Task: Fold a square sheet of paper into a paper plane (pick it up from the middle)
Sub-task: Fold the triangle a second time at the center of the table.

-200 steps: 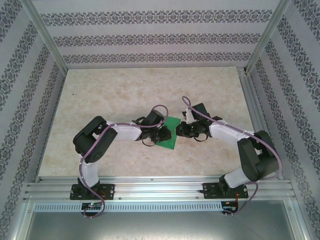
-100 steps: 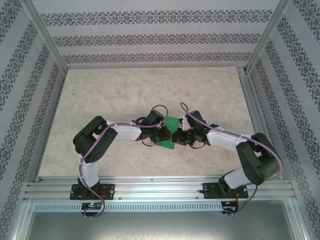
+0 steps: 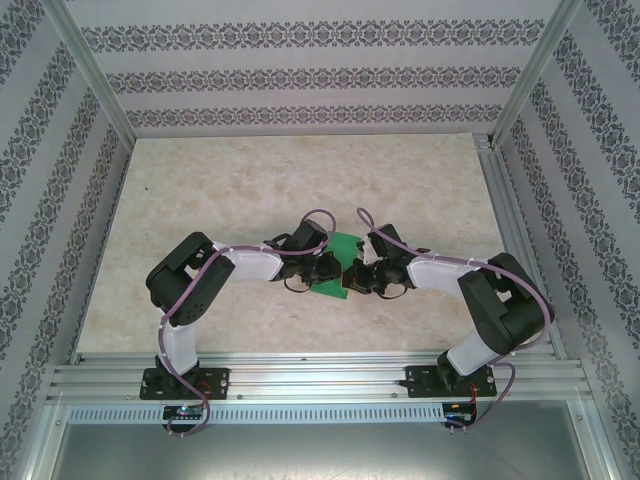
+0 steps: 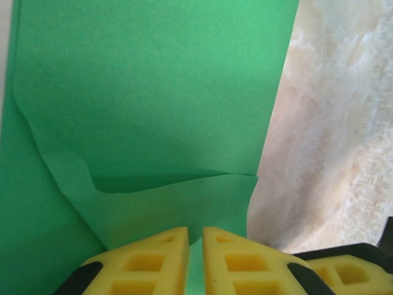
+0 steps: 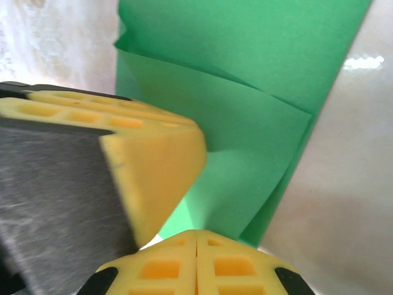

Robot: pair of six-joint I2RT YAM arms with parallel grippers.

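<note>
1 sheet of green paper (image 4: 153, 92), 2 grippers — left gripper (image 4: 195, 232), right gripper (image 5: 196, 235) — 1 marbled table (image 3: 220, 190)

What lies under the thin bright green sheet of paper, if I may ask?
Its own lower layer shows beneath the folded flap of the bright green paper sheet, and the pale marbled tabletop beside it; anything directly underneath is covered.

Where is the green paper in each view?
Top external: green paper near picture centre, mid-table.
Left wrist: green paper across left and centre.
Right wrist: green paper at upper centre-right, narrowing downward.
Shared landmark: marbled tabletop beside it.
</note>
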